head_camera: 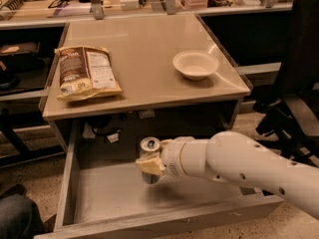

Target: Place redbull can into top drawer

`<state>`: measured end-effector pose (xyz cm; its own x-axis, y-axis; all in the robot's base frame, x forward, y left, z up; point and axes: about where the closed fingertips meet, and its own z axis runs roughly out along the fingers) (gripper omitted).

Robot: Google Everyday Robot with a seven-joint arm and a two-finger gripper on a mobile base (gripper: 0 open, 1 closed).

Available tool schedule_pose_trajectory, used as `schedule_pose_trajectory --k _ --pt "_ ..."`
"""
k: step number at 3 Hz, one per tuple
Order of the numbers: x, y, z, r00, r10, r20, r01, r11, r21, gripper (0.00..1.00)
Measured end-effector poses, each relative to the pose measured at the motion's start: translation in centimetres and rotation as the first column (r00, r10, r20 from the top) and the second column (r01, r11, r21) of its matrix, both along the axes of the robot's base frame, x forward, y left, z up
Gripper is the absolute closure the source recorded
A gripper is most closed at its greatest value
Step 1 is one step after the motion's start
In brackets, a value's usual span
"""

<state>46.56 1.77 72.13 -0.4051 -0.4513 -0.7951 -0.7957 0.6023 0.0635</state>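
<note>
Here we are, lower middle of the frame: my gripper [149,165] is out over the open top drawer [102,195], and my jaws are closed on the redbull can [149,145], pale pads wrapped round its middle. The can stands upright in my grasp, pull-tab top facing up, its silver rim showing just above my jaws and its lower end poking out beneath them. It sits inside the drawer's outline, toward the back and about midway across, just in front of the shadowed gap under the bench [144,44]. Whether its base touches the pale drawer bottom or hangs just above it, I cannot tell. My white arm [244,164] reaches in from the lower right corner of the frame, crossing over the drawer's right wall. The drawer is pulled well out, its flat front panel running along the bottom edge of the frame. Up on the bench, a brown snack bag [85,72] lies flat at the left, and a white bowl [195,63] sits at the right, the two well apart. A dark chair [294,98] stands at the right edge.
</note>
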Motion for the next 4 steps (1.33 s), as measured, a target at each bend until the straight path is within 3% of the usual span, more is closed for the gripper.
schedule_pose_trajectory --k 2,4 --pt "2.7 -0.4 -4.1 0.9929 -0.103 0.059 0.103 0.995 0.003 1.00" --pt "3.8 -0.8 -5.9 0.9829 -0.146 0.112 0.151 0.988 -0.033 1.00"
